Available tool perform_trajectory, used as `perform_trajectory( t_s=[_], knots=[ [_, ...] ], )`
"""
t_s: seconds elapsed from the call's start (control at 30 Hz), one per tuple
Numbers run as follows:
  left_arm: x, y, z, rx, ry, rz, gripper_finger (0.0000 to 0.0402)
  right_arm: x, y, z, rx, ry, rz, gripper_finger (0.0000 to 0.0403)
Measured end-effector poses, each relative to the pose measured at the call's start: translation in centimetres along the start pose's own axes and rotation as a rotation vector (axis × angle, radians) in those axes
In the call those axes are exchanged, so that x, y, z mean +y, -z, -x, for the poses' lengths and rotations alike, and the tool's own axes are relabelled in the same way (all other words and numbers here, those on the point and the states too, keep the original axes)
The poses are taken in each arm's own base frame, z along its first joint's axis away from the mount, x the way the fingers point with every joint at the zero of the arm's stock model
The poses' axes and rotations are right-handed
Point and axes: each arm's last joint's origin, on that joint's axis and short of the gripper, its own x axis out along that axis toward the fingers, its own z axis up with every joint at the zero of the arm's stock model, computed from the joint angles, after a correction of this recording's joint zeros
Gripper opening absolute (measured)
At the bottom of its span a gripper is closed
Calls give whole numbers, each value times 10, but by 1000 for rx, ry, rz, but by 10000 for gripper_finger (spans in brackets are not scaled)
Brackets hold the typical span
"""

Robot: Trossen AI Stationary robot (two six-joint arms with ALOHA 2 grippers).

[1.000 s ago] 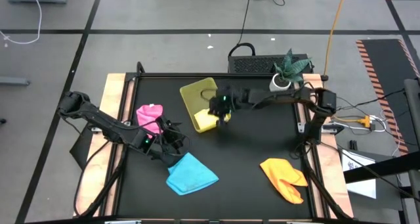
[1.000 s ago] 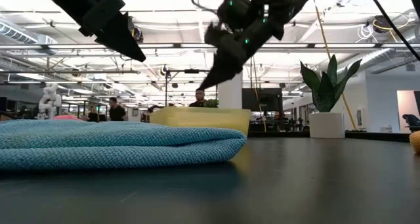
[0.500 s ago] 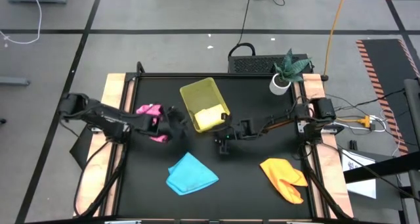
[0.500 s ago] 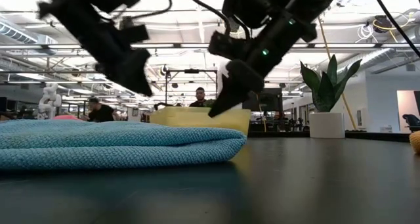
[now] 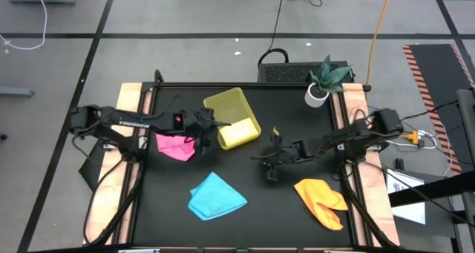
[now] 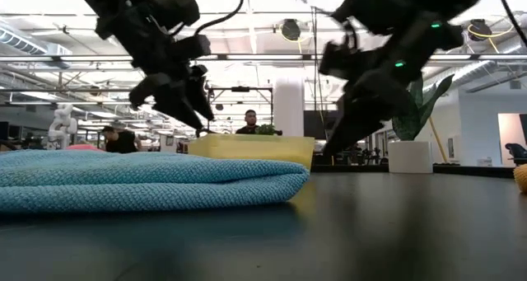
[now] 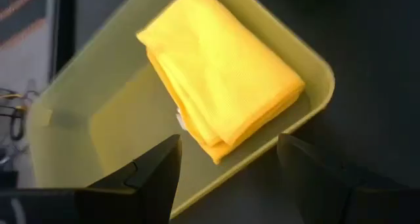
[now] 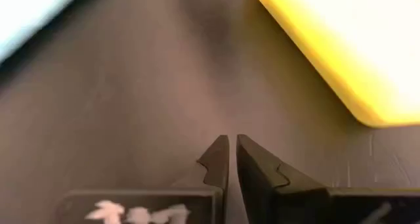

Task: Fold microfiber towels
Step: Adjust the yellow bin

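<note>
A folded yellow towel (image 5: 237,134) lies in the near end of the yellow-green tray (image 5: 223,104). My left gripper (image 5: 206,125) hovers open just left of the tray, above the pink towel (image 5: 176,146); its wrist view looks down on the yellow towel (image 7: 220,86). The pink towel lies crumpled on the black table. The blue towel (image 5: 216,195) lies folded near the front edge, and the orange towel (image 5: 320,201) lies at the front right. My right gripper (image 5: 271,170) is shut, with nothing in it, above bare table left of the orange towel (image 8: 341,53).
A potted plant (image 5: 324,81) stands at the table's far right corner, with a dark grille (image 5: 286,73) behind the far edge. Bare black table (image 5: 297,119) lies between the tray and the right arm. People show in the room beyond the table (image 6: 251,121).
My left gripper has gone from beside the blue towel toward the far edge and a little right, up to the tray's left side, rolling as it went; it stays open. My right gripper has left the tray, sinking toward the near edge and right, toward the orange towel, still shut.
</note>
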Motion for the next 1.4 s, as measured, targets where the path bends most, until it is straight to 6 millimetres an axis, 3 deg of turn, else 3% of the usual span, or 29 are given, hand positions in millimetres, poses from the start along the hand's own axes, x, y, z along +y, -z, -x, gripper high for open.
perform_trajectory(
  t_s=[0.27, 0.37, 0.6, 0.77, 0.9, 1.03, 1.4],
  knots=[
    [9, 7, -39, 149, 88, -27, 255, 9, 38, 46, -247, -136, 19, 22],
    [15, -2, -46, 173, 95, -29, 245, 9, 49, 58, -372, -188, 10, 22],
    [27, -31, -46, 179, 171, -4, 134, 1, 74, 71, -571, -251, -22, 22],
    [32, -49, -39, 125, 154, -19, 49, -2, 78, 74, -604, -261, -35, 22],
    [34, -55, -37, 94, 140, -26, 6, -2, 76, 75, -611, -266, -41, 22],
    [31, -55, -37, 116, 127, -51, 28, -1, 77, 75, -604, -269, -35, 22],
    [32, -42, -43, 239, 126, -134, 202, 0, 76, 76, -617, -269, -33, 22]
  ],
)
